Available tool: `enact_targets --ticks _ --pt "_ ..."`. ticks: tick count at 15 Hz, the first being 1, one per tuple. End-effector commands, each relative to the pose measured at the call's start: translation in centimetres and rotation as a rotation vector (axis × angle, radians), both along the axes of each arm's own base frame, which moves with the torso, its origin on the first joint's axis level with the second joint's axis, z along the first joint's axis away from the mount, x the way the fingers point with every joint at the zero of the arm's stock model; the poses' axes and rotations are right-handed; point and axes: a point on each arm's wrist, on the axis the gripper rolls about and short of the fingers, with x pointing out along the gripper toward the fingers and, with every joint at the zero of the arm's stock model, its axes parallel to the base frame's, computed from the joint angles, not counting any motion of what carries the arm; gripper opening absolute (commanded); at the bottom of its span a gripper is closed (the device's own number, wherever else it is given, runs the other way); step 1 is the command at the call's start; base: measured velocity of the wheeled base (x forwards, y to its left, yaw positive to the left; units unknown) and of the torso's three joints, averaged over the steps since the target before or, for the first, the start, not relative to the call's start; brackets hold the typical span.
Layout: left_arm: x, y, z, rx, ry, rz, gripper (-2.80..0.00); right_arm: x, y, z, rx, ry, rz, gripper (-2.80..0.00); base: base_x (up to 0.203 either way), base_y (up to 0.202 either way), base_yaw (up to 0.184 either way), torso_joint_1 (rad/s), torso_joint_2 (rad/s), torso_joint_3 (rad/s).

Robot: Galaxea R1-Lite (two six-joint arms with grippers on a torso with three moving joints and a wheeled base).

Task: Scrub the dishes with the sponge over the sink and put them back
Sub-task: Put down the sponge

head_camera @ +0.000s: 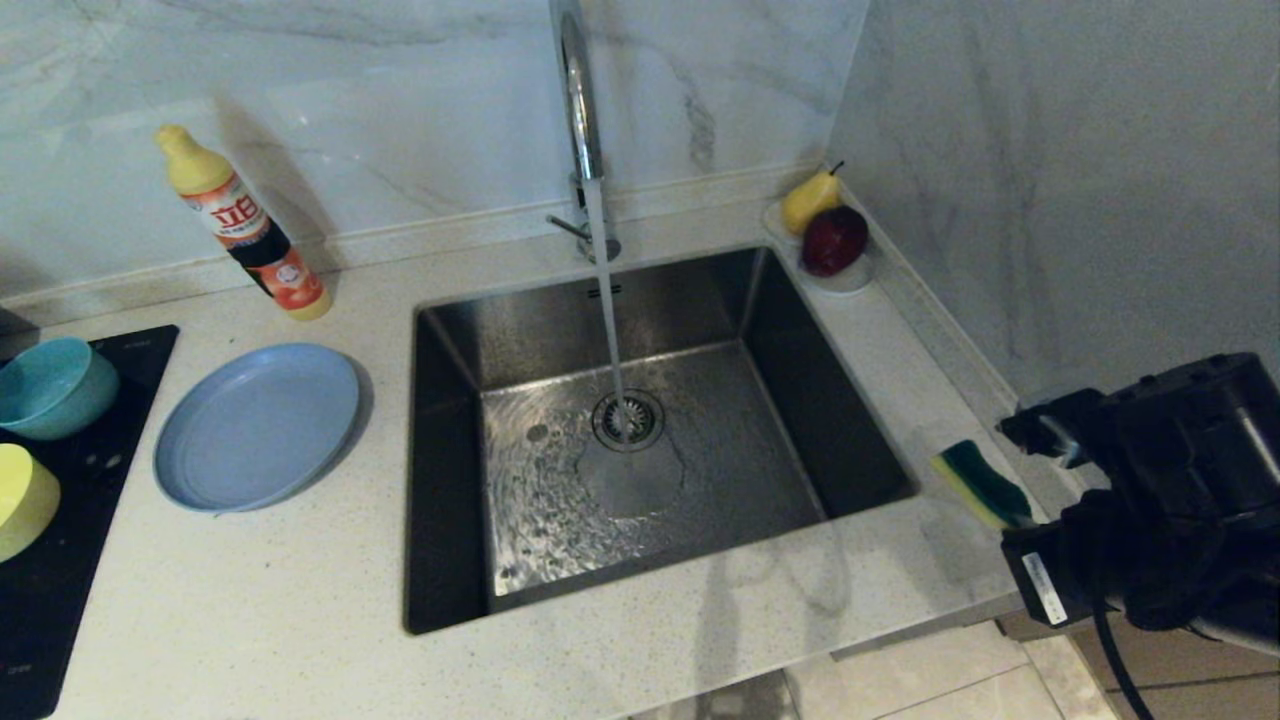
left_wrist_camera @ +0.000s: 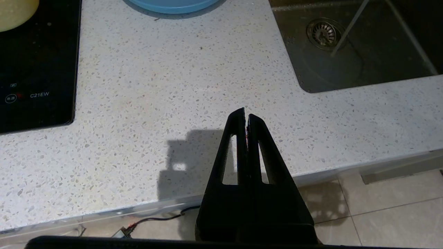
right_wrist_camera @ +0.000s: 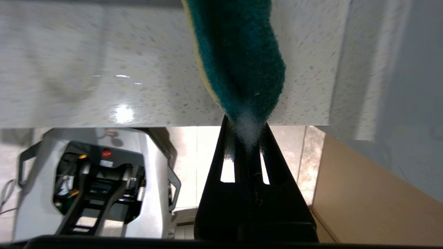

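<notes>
The right gripper (right_wrist_camera: 246, 129), a pair of black tapered fingers, is pinched tight on one end of the small wavy-edged sponge (right_wrist_camera: 238, 55), its dark green scouring face showing and a strip of yellow foam along one edge; a dab of white foam sits where the fingers bite into it. In the head view the sponge (head_camera: 982, 485) pokes out from the black right arm at the right front corner of the speckled white stone countertop (head_camera: 300, 600), just beside the right rim of the large square stainless-steel sink (head_camera: 450, 480), and whether it rests on the counter or hangs just above it cannot be told. A thin stream of water (head_camera: 605, 300) runs from the tall chrome tap (head_camera: 580, 100) straight down onto the round drain strainer (head_camera: 628, 419), and the basin floor is wet. The wide flat grey-blue plate (head_camera: 257, 425) lies on the counter to the left of the sink, near it but not touching. Farther left, on the black glass cooktop (head_camera: 60, 600), stand the small teal-blue bowl (head_camera: 52, 387) and, nearer the front, the small yellow bowl (head_camera: 22, 500), close together. A yellow-capped bottle of dish soap (head_camera: 245, 225) stands behind the plate by the marble wall. In the back right corner a small white saucer (head_camera: 850, 278) holds a yellow pear (head_camera: 808, 200) and a dark red apple (head_camera: 833, 240). The left gripper (left_wrist_camera: 246, 116) hangs over the counter's front edge, between cooktop and sink, its black fingers pressed together with nothing between them.
</notes>
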Motion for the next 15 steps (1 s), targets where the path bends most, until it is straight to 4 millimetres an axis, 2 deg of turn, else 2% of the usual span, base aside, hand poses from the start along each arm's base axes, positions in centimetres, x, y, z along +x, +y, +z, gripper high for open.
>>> enact_targets --ticks 1,7,12,15 --pt "0.0 0.0 0.0 0.000 0.004 0.001 -2.80 1.2 0.1 -2.1 -0.039 0.056 -0.030 -2.80 0.000 0.000 0.000 0.000 0.00 0.000" --pt "0.0 0.0 0.0 0.000 0.004 0.000 -2.80 4.2 -0.6 -4.1 -0.050 0.082 -0.115 -2.80 0.000 0.000 0.000 0.000 0.00 0.000" --pt "0.0 0.0 0.0 0.000 0.004 0.001 -2.80 6.5 -0.9 -4.9 -0.031 0.046 -0.158 -2.80 0.000 0.000 0.000 0.000 0.00 0.000" --pt "0.0 0.0 0.0 0.000 0.004 0.000 -2.80 7.5 -1.0 -4.1 -0.011 0.012 -0.169 -2.80 0.000 0.000 0.000 0.000 0.00 0.000"
